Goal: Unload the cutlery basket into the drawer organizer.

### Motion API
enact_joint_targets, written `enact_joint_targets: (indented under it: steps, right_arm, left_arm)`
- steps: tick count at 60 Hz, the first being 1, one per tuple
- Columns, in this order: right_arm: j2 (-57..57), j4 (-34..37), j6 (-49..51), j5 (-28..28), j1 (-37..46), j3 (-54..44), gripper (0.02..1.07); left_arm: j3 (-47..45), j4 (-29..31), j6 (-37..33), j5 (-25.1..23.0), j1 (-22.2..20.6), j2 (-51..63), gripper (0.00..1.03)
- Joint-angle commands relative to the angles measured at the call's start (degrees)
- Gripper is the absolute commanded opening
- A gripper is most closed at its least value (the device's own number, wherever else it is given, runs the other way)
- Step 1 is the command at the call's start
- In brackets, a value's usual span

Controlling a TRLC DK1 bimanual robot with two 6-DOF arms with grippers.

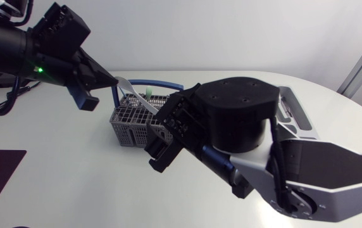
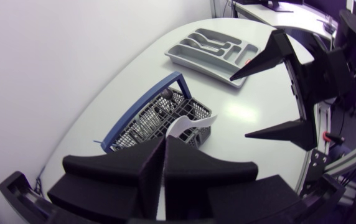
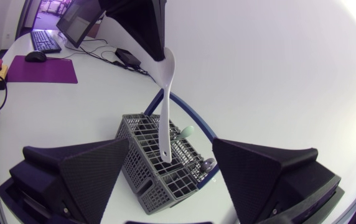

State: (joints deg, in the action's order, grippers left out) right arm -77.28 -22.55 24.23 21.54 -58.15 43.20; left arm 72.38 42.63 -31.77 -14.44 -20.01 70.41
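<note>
Left arm point(image 1: 10, 47) is brought in from the left edge of the head view and angled downward. Left gripper point(image 1: 108, 80) is closed, with both fingers pressed from two sides on a white spoon point(image 3: 165, 106). Right arm point(image 1: 320, 171) is extended from the right edge, past the middle. Right gripper point(image 1: 159, 136) is spread wide, with its fingers point(image 3: 72, 174) well apart, and is pointed toward the left gripper.
</note>
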Motion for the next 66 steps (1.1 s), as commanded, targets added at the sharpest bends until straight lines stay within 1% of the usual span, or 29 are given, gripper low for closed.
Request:
enact_joint_targets:
  steps: [1, 3, 8, 13, 19, 23, 26, 29, 35, 37, 42, 45, 48, 61, 62, 66]
  right_arm:
    - [0.55, -1.71, 2.31, 1.75, -0.56, -2.07, 0.95]
    - [0.46, -2.33, 2.93, 2.01, -0.65, -2.33, 0.93]
    - [-0.16, -3.73, 4.34, 3.42, -1.09, -2.77, 0.93]
    - [-1.04, -5.05, 5.74, 4.56, -1.44, -2.95, 0.92]
    - [-2.18, -6.81, 7.50, 5.53, -1.88, -2.95, 0.81]
    - [-3.06, -7.43, 8.29, 5.71, -1.97, -2.68, 0.77]
    - [-4.02, -7.51, 8.73, 5.71, -1.97, -2.42, 0.73]
    - [-5.08, -7.51, 8.91, 5.71, -1.97, -2.16, 0.72]
    - [-6.22, -7.86, 9.43, 5.79, -1.97, -1.98, 0.61]
    - [-6.40, -8.39, 9.70, 5.79, -1.97, -1.98, 0.61]
    - [-6.84, -9.01, 10.22, 6.23, -1.97, -1.80, 0.53]
    - [-7.01, -9.18, 10.31, 6.50, -1.88, -1.54, 0.51]
    - [-7.19, -9.71, 10.66, 6.58, -1.88, -1.54, 0.47]
    - [-8.33, -10.77, 11.28, 7.02, -1.79, -1.63, 0.46]
    - [-8.42, -10.85, 11.28, 7.02, -1.79, -1.63, 0.45]
    - [-8.77, -11.29, 11.72, 7.11, -1.79, -1.54, 0.32]
  left_arm:
    - [1.36, 0.79, 9.44, 0.20, -1.35, 2.19, 0.16]
    - [1.36, 0.96, 11.20, 0.20, -2.05, 2.54, 0.16]
    - [1.36, 1.66, 17.27, 0.02, -3.19, 3.42, 0.16]
    - [2.15, 3.07, 20.78, -0.15, -4.34, 4.56, 0.16]
    - [2.77, 4.04, 23.77, -0.24, -5.30, 5.26, 0.16]
    - [3.29, 4.65, 25.44, -0.68, -5.57, 5.70, 0.16]
    - [3.56, 5.27, 25.79, -0.94, -5.92, 5.88, 0.16]
    - [3.56, 5.27, 26.23, -0.94, -5.92, 5.96, 0.16]
    - [3.82, 5.27, 26.67, -0.94, -6.53, 6.05, 0.16]
    - [3.82, 5.27, 26.76, -1.03, -6.62, 6.14, 0.16]
    - [3.91, 5.53, 26.94, -1.03, -6.88, 6.58, 0.16]
    - [3.91, 5.62, 27.02, -1.03, -6.88, 6.76, 0.16]
    - [3.91, 5.71, 27.11, -1.03, -6.88, 6.93, 0.16]
    - [3.91, 6.32, 27.64, -1.65, -7.32, 6.93, 0.16]
    - [3.91, 6.32, 27.73, -1.65, -7.50, 6.84, 0.16]
    - [3.73, 6.32, 27.73, -1.65, -7.50, 6.76, 0.16]
